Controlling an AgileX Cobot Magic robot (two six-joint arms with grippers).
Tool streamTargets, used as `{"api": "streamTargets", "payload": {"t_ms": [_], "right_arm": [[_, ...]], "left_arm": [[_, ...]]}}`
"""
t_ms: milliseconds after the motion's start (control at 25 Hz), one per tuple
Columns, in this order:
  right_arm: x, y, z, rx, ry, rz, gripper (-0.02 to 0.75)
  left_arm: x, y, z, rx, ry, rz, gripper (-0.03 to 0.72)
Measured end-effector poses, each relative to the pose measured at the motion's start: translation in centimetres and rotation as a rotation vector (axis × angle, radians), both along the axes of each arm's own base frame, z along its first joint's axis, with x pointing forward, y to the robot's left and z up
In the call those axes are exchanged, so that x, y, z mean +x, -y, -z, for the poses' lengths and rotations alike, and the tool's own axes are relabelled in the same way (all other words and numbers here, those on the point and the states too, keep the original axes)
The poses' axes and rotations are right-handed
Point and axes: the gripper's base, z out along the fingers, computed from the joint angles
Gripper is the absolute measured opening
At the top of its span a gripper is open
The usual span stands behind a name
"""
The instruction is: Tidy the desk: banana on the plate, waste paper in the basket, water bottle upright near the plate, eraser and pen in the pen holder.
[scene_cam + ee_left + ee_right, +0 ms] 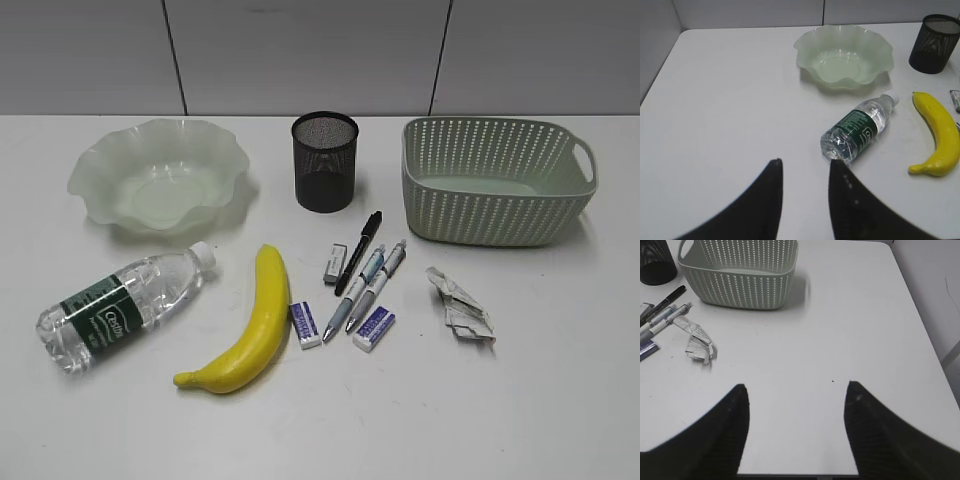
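Observation:
The banana (253,325) lies on the white desk (560,400), left of three erasers (305,325) and three pens (358,252). The water bottle (125,306) lies on its side at front left. The pale-green plate (160,175) stands back left, the black mesh pen holder (324,160) back middle, the green basket (495,180) back right. The waste paper (460,305) lies in front of the basket. My left gripper (805,167) is open and empty, above the desk near the bottle's base (857,130). My right gripper (796,390) is open and empty, right of the paper (697,340).
Neither arm shows in the exterior view. The desk's left edge (660,65) and right edge (917,310) are near grey walls. The banana (940,132), plate (844,56) and holder (935,42) show in the left wrist view, the basket (740,275) in the right.

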Motion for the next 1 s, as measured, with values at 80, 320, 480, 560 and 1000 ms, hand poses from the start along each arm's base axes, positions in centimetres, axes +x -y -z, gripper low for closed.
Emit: {"api": "streamTargets", "payload": {"t_ms": [80, 320, 480, 560, 1000], "right_arm": [[0.0, 0.0, 0.0, 0.0, 0.0, 0.0, 0.48], [0.0, 0.0, 0.0, 0.0, 0.0, 0.0, 0.48], [0.0, 0.0, 0.0, 0.0, 0.0, 0.0, 0.48], [0.0, 0.0, 0.0, 0.0, 0.0, 0.0, 0.48], [0.0, 0.0, 0.0, 0.0, 0.0, 0.0, 0.48]], "left_arm": [[0.0, 0.0, 0.0, 0.0, 0.0, 0.0, 0.237], [0.0, 0.0, 0.0, 0.0, 0.0, 0.0, 0.237], [0.0, 0.0, 0.0, 0.0, 0.0, 0.0, 0.237], [0.0, 0.0, 0.0, 0.0, 0.0, 0.0, 0.237], [0.0, 0.0, 0.0, 0.0, 0.0, 0.0, 0.237]]}}
